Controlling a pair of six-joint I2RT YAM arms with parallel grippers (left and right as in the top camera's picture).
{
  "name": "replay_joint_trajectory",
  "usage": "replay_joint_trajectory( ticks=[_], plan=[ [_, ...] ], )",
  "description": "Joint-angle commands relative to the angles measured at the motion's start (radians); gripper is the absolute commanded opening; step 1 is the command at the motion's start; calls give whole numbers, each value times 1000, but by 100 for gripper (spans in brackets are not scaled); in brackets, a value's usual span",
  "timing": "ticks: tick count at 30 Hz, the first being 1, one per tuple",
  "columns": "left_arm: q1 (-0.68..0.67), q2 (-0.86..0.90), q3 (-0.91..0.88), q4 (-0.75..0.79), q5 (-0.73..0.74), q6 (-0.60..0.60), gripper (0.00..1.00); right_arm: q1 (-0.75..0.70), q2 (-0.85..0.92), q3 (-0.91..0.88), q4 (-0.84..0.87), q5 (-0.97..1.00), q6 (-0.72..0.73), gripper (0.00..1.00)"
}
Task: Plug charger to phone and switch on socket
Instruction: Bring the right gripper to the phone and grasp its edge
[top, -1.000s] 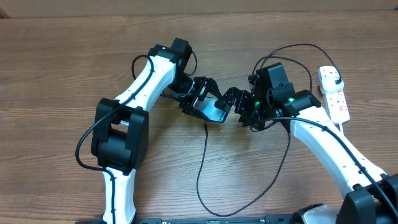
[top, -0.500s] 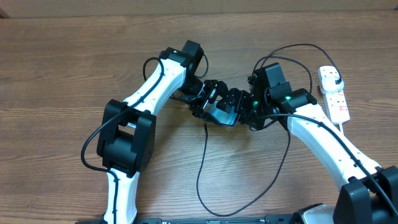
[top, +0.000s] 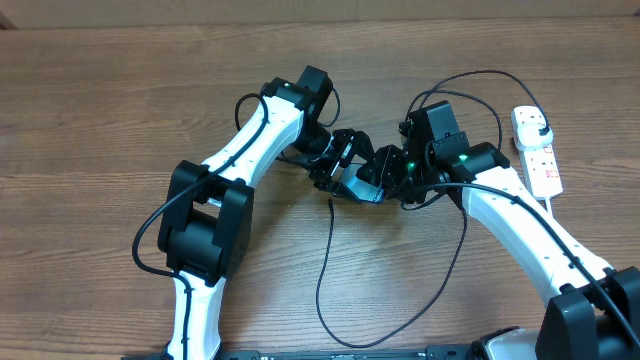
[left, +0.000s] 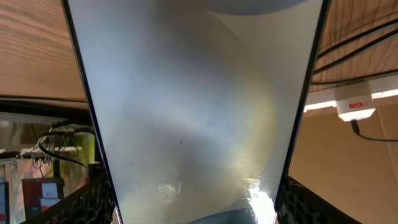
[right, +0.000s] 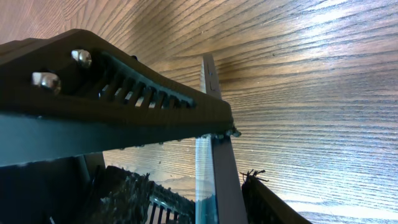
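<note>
Phone (left: 186, 124) is held tilted over the table (top: 100, 120), w/ left fingers (left: 93, 202) clamped on both its long edges. Right fingers (right: 130, 193) sit at phone's other end, partly open, straddling its thin edge; one pad is clearly off it, the other v. close. Charger (top: 322, 270) cable loops on the table below phone, one end right by phone's lower corner; can't tell if plugged in. Socket (top: 537, 155) lies well right of phone, black plug in its far end.
</note>
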Motion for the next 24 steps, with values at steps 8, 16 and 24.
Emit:
replay_joint_trajectory(
  ticks=[8, 16, 24],
  plan=[
    [-16, 8, 28, 0, 106, -34, 4, 6, 2, 22, 3, 11, -1, 31],
    [-16, 8, 28, -1, 106, -41, 4, 6, 2, 22, -8, 29, -4, 22],
    [-19, 8, 28, 0, 101, -46, 4, 6, 2, 22, -13, 30, -4, 10]
  ],
)
